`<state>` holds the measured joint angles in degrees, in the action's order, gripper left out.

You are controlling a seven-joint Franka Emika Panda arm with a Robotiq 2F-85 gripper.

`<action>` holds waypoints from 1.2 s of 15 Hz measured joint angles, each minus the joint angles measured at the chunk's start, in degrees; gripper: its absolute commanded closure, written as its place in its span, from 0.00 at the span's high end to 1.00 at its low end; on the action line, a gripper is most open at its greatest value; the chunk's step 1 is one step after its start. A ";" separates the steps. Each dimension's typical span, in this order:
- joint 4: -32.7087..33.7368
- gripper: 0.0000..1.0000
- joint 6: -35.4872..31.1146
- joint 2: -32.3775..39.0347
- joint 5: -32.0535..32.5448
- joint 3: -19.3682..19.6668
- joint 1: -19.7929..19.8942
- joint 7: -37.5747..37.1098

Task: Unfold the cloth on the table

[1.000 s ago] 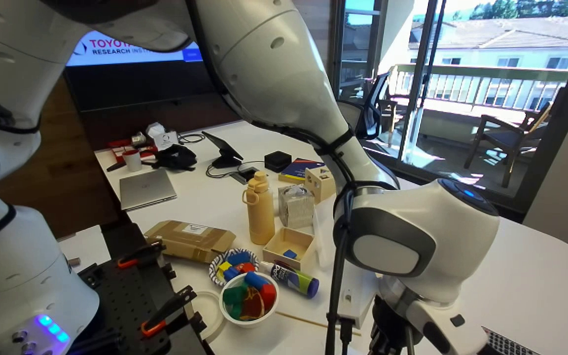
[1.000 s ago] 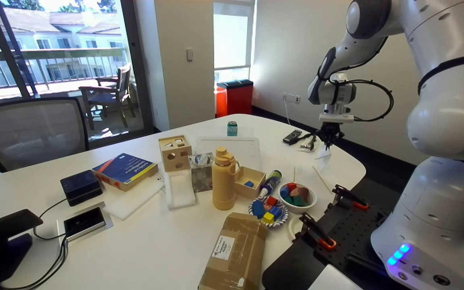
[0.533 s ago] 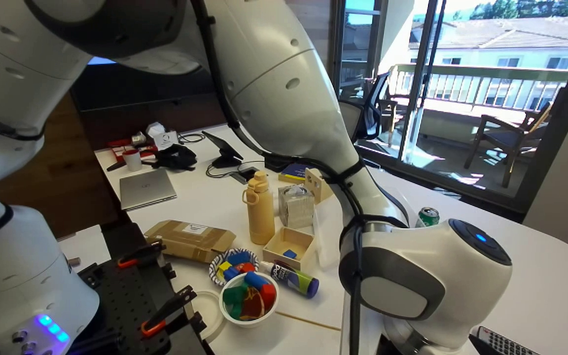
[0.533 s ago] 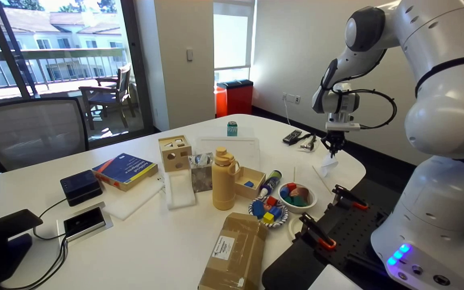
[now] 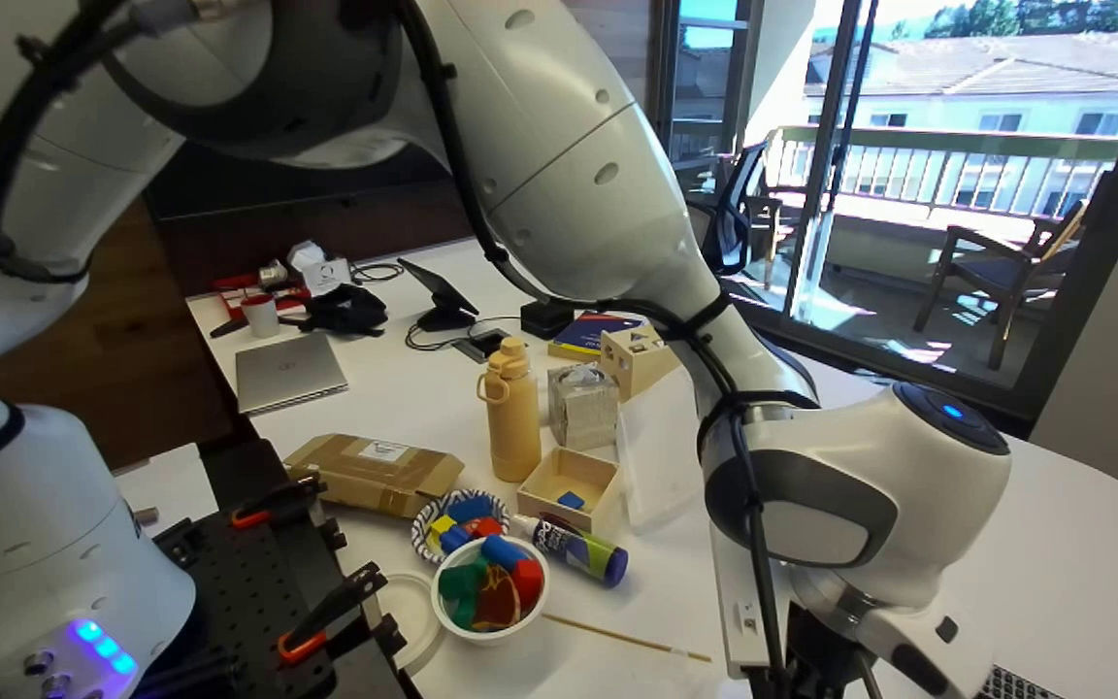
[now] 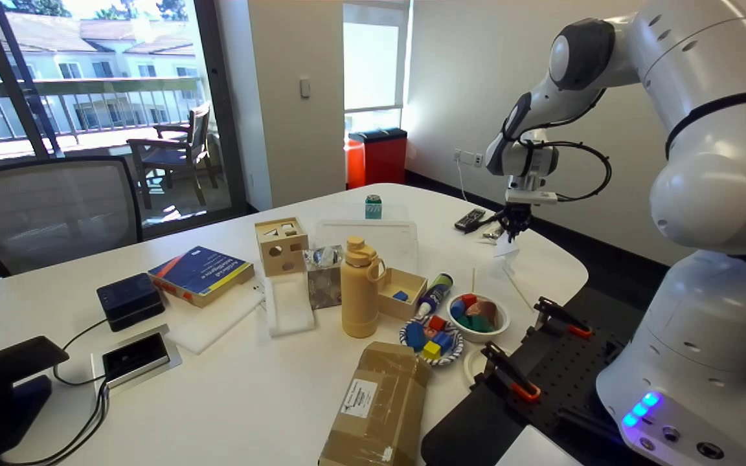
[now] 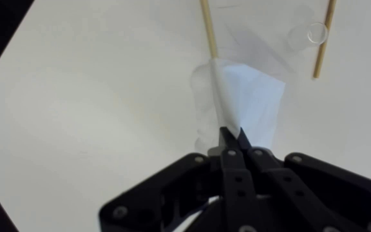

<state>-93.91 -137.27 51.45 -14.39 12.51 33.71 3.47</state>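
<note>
A small white cloth (image 7: pixel 259 100) hangs pinched at its upper part, thin and creased, with a fold along its left side in the wrist view. It also shows below the fingers in an exterior view (image 6: pixel 506 247). My gripper (image 7: pixel 233 134) is shut on the cloth, and it also shows in an exterior view (image 6: pixel 512 235) above the far right part of the white table (image 6: pixel 237 395). Whether the cloth's lower edge touches the table is hard to tell. In an exterior view my gripper (image 5: pixel 826 670) is cut off by the bottom edge and the cloth is out of view.
A wooden stick (image 7: pixel 208 29) ends at the cloth's edge; another stick (image 7: pixel 323 48) lies to its right. A clear ring-like item (image 7: pixel 317 33) is near it. A remote (image 6: pixel 470 220), a bowl of blocks (image 6: pixel 484 337), a marker-like tube (image 6: pixel 436 292) and a bottle (image 6: pixel 360 291) stand around.
My gripper, shut on the cloth throughout, first moved slightly right and lower, then back left and higher in an exterior view. The cloth swung along with it.
</note>
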 measured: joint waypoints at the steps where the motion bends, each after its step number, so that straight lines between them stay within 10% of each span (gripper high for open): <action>1: 1.10 0.19 0.01 0.74 0.00 -0.71 -0.03 0.00; 12: 10.50 0.99 0.06 10.64 -0.01 -5.82 0.25 2.11; 18: 12.04 1.00 0.06 12.08 -0.11 -6.88 0.75 4.03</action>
<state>-81.87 -137.21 63.53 -14.50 5.63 34.46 7.50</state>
